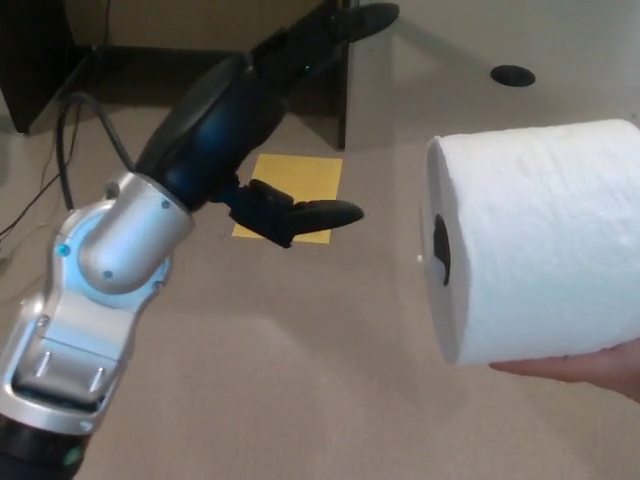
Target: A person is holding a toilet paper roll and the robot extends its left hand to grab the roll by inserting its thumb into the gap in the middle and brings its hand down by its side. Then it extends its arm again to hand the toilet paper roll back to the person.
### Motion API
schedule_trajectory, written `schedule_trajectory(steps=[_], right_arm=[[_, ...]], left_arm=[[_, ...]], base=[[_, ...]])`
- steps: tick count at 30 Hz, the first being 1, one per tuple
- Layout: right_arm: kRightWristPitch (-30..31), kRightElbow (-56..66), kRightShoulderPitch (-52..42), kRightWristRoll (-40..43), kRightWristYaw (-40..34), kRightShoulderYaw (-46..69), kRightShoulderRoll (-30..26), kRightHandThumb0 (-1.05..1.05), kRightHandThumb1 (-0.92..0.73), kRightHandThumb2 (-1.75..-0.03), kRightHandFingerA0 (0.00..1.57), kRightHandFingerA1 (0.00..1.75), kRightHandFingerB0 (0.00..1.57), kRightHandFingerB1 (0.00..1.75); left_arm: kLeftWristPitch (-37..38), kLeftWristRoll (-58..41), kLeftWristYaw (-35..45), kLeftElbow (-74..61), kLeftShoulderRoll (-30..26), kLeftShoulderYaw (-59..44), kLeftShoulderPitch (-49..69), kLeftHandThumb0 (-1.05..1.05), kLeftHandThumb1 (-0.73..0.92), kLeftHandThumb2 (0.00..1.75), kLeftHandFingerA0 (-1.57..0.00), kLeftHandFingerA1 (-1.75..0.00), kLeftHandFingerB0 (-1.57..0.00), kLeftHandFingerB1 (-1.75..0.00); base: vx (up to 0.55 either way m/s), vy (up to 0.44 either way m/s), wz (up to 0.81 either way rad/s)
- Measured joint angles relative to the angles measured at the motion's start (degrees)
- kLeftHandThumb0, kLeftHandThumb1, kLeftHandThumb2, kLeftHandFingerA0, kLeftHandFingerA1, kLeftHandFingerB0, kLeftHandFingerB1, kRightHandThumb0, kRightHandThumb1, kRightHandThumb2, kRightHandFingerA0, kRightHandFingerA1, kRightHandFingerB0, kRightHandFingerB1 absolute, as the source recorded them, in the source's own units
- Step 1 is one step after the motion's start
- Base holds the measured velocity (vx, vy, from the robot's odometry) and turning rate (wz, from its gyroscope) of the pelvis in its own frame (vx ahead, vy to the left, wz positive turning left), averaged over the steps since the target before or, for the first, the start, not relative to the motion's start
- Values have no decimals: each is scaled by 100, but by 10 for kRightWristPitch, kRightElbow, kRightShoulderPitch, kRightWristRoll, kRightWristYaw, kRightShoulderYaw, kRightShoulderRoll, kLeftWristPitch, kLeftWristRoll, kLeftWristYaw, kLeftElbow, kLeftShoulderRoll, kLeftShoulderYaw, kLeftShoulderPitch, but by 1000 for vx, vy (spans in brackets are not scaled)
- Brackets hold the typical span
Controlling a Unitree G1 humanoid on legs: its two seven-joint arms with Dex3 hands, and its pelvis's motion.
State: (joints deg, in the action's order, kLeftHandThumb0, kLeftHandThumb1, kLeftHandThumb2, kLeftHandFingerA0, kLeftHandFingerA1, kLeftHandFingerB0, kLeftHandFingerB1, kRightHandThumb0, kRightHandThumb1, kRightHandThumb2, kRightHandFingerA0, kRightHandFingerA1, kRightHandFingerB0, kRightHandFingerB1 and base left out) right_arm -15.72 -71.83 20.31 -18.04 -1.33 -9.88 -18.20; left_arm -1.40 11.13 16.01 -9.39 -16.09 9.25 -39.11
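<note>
- Left of centre, the left hand (262,150) was spread wide and empty, thumb (318,214) aimed rightward.
- Right of frame, the toilet paper roll (540,240) sat on a person's hand (585,365), well apart; core hole (441,251) unentered, so nothing grabbed yet.

Left arm extended forward, left hand (255,125) open, thumb (318,213) jutting right, fingers spread upward

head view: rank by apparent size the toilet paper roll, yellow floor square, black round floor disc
1. White toilet paper roll, though it is nearest the camera, which inflates it.
2. Flat yellow square on the floor, partly hidden by the robot's left hand.
3. Small black round disc on the floor.
</note>
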Motion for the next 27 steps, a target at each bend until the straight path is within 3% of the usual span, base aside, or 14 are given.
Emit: schedule_trajectory(steps=[4,5,6,11,12,14,16,17,19,21,22,23,26,27], right_arm=[[1,0,2,0,0,0,0,-43,-54,-85,63,74,34,51],[1,0,2,0,0,0,0,-44,-54,-85,63,74,35,51],[1,0,2,0,0,0,0,-38,-65,-59,65,70,40,38],[1,0,2,-1,0,-2,0,-38,-67,-60,65,69,41,39],[1,0,2,-1,0,-2,0,-44,-54,-87,64,75,34,51],[2,0,2,-1,0,-3,0,-38,-66,-59,68,77,42,39],[2,0,3,-1,0,-3,0,-38,-66,-60,66,73,42,39],[2,0,3,-1,0,-3,0,-44,-53,-85,61,70,35,51],[2,0,3,-1,0,-3,0,-37,-67,-60,64,67,42,38],[3,0,4,-1,0,-3,0,-37,-67,-60,65,71,42,39],[3,0,4,-1,0,-2,0,-42,-53,-84,63,73,36,51],[3,0,4,-1,0,-2,0,-37,-67,-60,65,71,42,39],[3,0,5,-1,0,-2,0,-43,-54,-85,63,74,37,52],[3,0,5,-1,0,-2,0,-36,-66,-60,65,72,42,39]], left_arm=[[0,-9,13,-1,-1,-4,0,-26,19,78,-1,-49,0,-49],[0,-9,15,-1,-1,-4,0,-44,34,62,-13,-40,-7,-22],[0,-10,18,-1,0,-3,0,-43,34,55,-12,-35,-9,-21],[0,-14,25,-1,10,3,0,-44,34,62,-10,-38,-6,-21],[-1,-14,27,-1,13,5,0,-45,34,62,-12,-39,-8,-22],[-2,-14,29,-2,18,10,0,-26,17,77,-1,-49,0,-49],[-3,-13,30,-1,24,15,0,-25,16,76,0,-48,0,-49],[-3,-12,30,-1,26,16,0,-25,17,77,0,-48,0,-49],[-3,-11,30,0,29,20,0,-45,33,65,-13,-40,-7,-21],[-3,-10,30,0,29,24,0,-47,36,53,-16,-33,-2,-22],[-3,-9,30,0,30,27,0,-49,36,52,-16,-32,-1,-23],[-3,-8,30,0,30,29,0,-50,36,52,-16,-31,-1,-23],[-7,-6,30,0,31,34,-2,-54,31,60,-11,-36,-6,-15],[-7,-6,30,0,32,35,-2,-51,36,51,-13,-30,-2,-23]], base=[[0,0,0],[0,0,0],[0,0,0],[0,0,0],[0,0,0],[0,0,0],[0,0,0],[0,0,0],[0,0,0],[0,0,0],[0,0,0],[0,0,0],[0,0,0],[0,0,0]])
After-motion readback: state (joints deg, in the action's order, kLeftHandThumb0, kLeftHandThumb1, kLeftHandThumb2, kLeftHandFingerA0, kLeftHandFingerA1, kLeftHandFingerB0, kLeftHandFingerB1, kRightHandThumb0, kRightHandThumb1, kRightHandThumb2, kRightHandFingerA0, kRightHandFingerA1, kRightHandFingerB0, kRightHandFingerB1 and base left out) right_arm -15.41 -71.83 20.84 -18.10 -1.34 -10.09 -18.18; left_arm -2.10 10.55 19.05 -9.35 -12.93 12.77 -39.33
